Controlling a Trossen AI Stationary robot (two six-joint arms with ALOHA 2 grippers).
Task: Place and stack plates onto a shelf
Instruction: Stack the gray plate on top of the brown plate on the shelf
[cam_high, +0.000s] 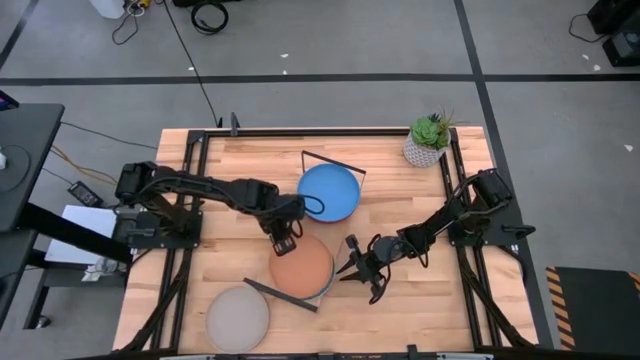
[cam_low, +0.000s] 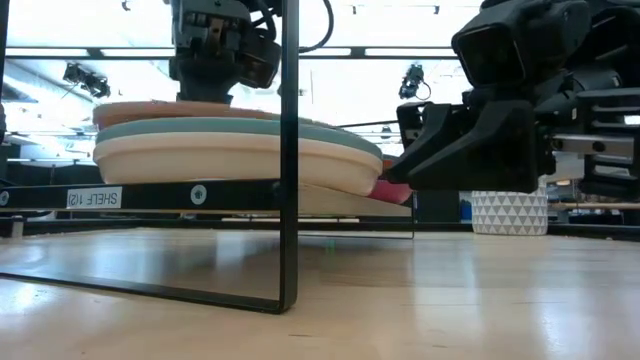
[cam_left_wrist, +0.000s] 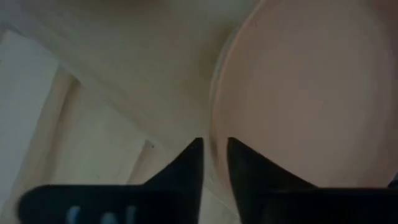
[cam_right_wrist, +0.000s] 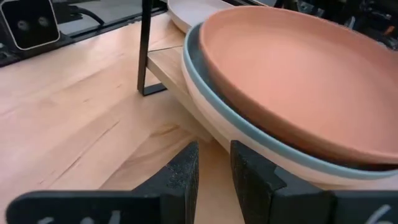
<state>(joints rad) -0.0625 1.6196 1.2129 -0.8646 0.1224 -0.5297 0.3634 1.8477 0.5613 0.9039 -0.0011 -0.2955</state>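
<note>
An orange plate tops a stack, with a teal plate and a cream plate under it, on the near end of the light-wood shelf. A bright blue plate lies on the shelf's far end. In the low view a magenta rim peeks out behind the stack. My left gripper stands over the orange plate's far-left rim, opening. My right gripper hovers just right of the stack at rim height, fingers a little apart and holding nothing. My left gripper is letting go of the orange plate's rim on its far-left side between its two fingers, one inside the rim and one outside. The fingers come from above, pointing down. The plate lies tilted on the teal plate below.
A pale grey-tan plate lies on the table near the front left edge. The shelf's black wire frame stands at its near end. A white plant pot sits at the far right corner. Bare tabletop lies to the front right.
</note>
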